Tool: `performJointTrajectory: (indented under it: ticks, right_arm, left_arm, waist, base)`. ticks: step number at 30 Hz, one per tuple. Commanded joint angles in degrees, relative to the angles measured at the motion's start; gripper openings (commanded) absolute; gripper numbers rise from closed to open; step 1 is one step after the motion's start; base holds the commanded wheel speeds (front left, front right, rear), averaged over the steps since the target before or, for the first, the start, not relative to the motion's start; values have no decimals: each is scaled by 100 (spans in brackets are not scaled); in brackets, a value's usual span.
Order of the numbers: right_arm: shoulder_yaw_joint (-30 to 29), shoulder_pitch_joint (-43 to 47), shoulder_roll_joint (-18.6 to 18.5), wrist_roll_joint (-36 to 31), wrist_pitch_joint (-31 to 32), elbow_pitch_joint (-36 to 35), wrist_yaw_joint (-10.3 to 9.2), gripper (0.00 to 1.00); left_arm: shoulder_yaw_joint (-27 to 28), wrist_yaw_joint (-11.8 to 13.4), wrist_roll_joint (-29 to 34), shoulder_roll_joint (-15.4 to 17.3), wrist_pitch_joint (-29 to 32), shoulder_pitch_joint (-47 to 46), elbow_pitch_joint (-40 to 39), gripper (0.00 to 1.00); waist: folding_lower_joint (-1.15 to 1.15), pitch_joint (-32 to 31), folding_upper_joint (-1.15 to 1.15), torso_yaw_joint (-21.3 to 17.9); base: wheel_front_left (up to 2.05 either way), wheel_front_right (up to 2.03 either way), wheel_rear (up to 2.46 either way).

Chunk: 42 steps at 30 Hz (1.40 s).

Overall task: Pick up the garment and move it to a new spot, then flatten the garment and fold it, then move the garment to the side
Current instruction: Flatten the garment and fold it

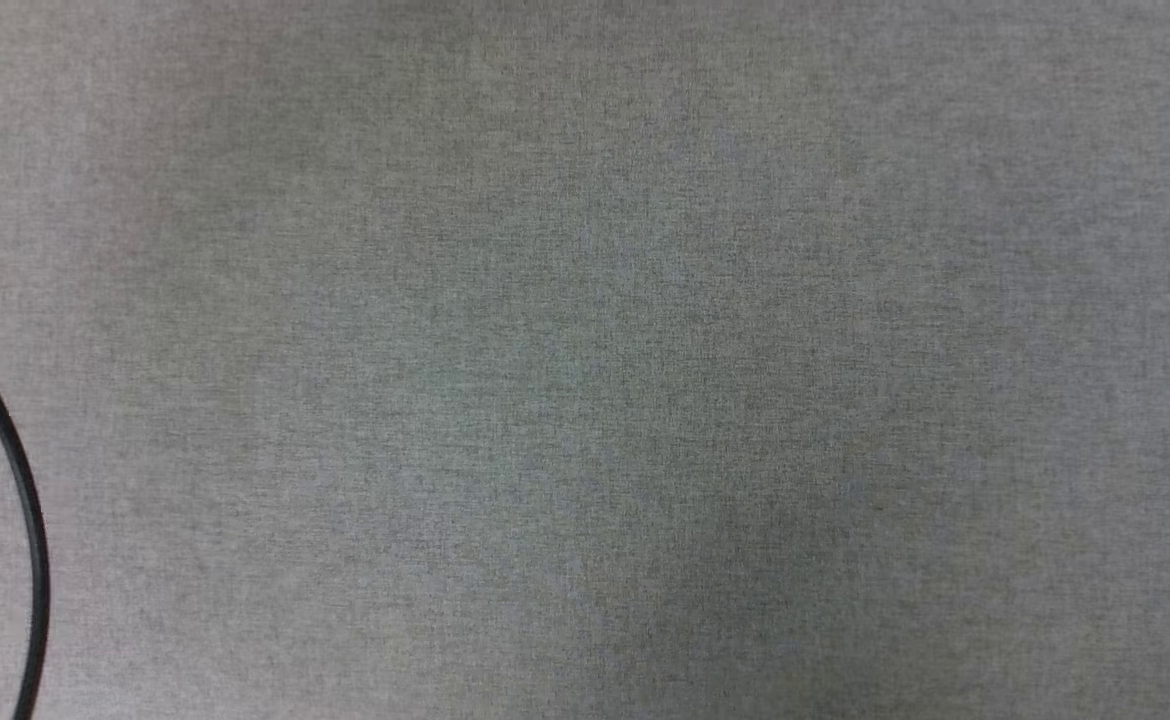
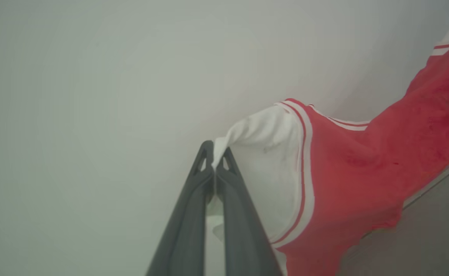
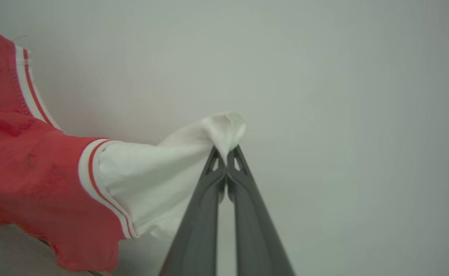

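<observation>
From the head view we get a grey, finely woven bench (image 1: 585, 360) top, unevenly lit and darker towards the middle and bottom, with a thin black cable (image 1: 29, 500) curving across its lower left corner. The wrist views add the jersey (image 2: 362, 172) and both end effectors. In the left wrist view the left end effector (image 2: 217, 155) has its two dark fingers (image 2: 186, 222) pressed together, with a pinch of the jersey's white sleeve clamped between their tips. From there the sleeve runs to a band of white-and-red striped trim (image 2: 305, 161) and then to the red cloth, which stretches away up to that view's right edge. In the right wrist view the right end effector (image 3: 226, 155) is likewise closed, its tips nipped on a bunched fold of the other white sleeve. There the jersey (image 3: 36, 172) spreads towards that view's left, white first, then striped trim, then red. So the jersey is held between the two end effectors by its sleeves, one at either end, with the red cloth sagging between them. Behind it in both wrist views we see a plain pale backdrop (image 2: 94, 96), soft and out of focus. A strip of grey surface (image 2: 420, 245) shows under the red hem in the lower right corner of the left wrist view and in the lower left corner of the right wrist view; we cannot tell whether the hem touches it
</observation>
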Motion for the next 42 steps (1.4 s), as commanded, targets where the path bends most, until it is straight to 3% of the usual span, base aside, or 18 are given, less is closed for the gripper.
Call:
performJointTrajectory:
  ticks: [1,10,17,26,34,39,42]
  right_arm:
    - [125,263,64,131,-119,98,-5,0]
    - [841,1542,60,813,-741,272,-5,0]
    - [1311,2863,-142,1533,-1016,-18,-5,0]
    - [1717,4689,-569,2281,-1361,-545,-5,0]
    - [1911,6447,-1042,2808,-1539,-908,-5,0]
    - [1883,7365,-1298,2983,-1641,-1042,-5,0]
    - [1886,7706,-1393,3028,-1645,-1114,-6,0]
  left_arm:
    - [-84,-5,-122,52,-95,242,-23,0]
    - [-471,-3,-759,369,-668,1642,-229,0]
    - [-722,47,-1140,419,-1098,3185,-418,0]
    - [-1026,457,-1584,599,-1510,5294,-978,0]
    - [-1364,894,-1991,1069,-1663,7078,-1685,0]
    - [-1503,1333,-2186,1456,-1682,7900,-2220,0]
    - [-1527,1470,-2305,1583,-1677,8187,-2450,0]
  waist:
    - [-1,-66,0,-5]
    - [-1,-559,0,-31]
    - [-1,-1143,0,1]
    - [-1,-1855,0,9]
    - [-1,-2501,0,-20]
    - [-1,-2856,0,-38]
    - [-1,-2976,0,-49]
  base:
    - [0,0,0]
    - [0,0,0]
    - [0,0,0]
    - [0,0,0]
    - [0,0,0]
    - [0,0,0]
    - [0,0,0]
